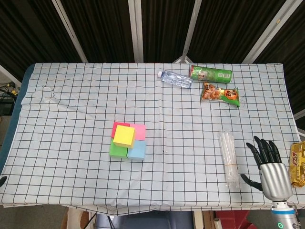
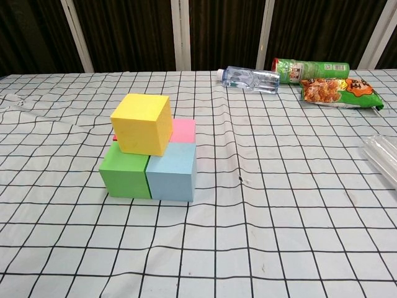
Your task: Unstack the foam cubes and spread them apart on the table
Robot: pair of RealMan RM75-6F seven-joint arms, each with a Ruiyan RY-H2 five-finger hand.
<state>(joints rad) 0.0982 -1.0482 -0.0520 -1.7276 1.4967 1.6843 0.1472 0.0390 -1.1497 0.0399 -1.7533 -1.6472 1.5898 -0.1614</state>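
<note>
Several foam cubes form one cluster left of the table's centre. A yellow cube [image 1: 124,136] [image 2: 142,123] sits on top, flat on the others. Under it are a green cube [image 1: 117,150] [image 2: 126,174], a blue cube [image 1: 137,150] [image 2: 172,177], a pink cube [image 1: 139,130] [image 2: 183,130] and a red cube [image 1: 118,125], mostly hidden. My right hand [image 1: 271,164] hovers at the front right corner, far from the cubes, fingers spread and holding nothing. Only a dark tip [image 1: 2,180] at the front left edge may belong to my left hand.
At the back right lie a water bottle [image 1: 175,79] [image 2: 250,79], a green can [image 1: 210,73] [image 2: 310,68] and a snack bag [image 1: 221,94] [image 2: 340,92]. A clear tube bundle [image 1: 228,158] lies just left of my right hand. A yellow packet [image 1: 298,163] sits at the right edge.
</note>
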